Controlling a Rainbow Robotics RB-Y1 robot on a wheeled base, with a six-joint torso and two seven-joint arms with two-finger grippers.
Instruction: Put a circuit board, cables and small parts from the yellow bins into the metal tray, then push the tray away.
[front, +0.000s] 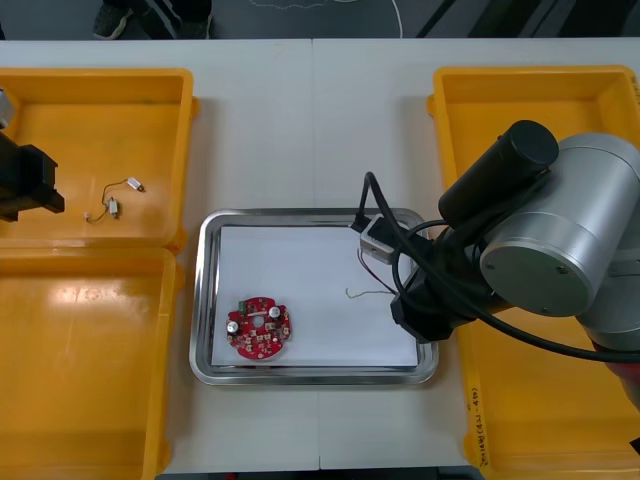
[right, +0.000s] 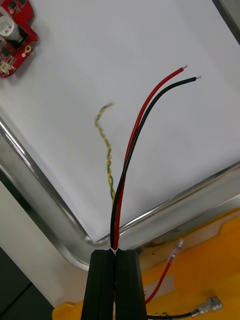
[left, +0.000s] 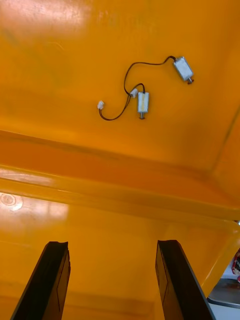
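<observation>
Yellow bins stand at 9 o'clock and 3 o'clock of the metal tray, which is white inside. One round red circuit board lies flat at 7 o'clock on the tray's floor, well apart from everything else. In the bin at 10 o'clock of the tray sit two small metal parts, each trailing a thin dark wire.

The right arm reaches in over the tray's 3 o'clock rim and hides that corner from above. The right gripper has its fingers pressed together on a red and black cable, whose two bare ends hang free over the white floor. A twisted yellow and green cable runs just beside it; whether it is pinched too, I cannot tell. Beyond the tray's rim, over the bin beside the fingers, hangs the other end of the red and black cable.

The left gripper hangs over the left bins with its fingers wide apart, holding nothing and touching nothing.

The rim of the bin at 4 o'clock carries handwriting too small to read.
</observation>
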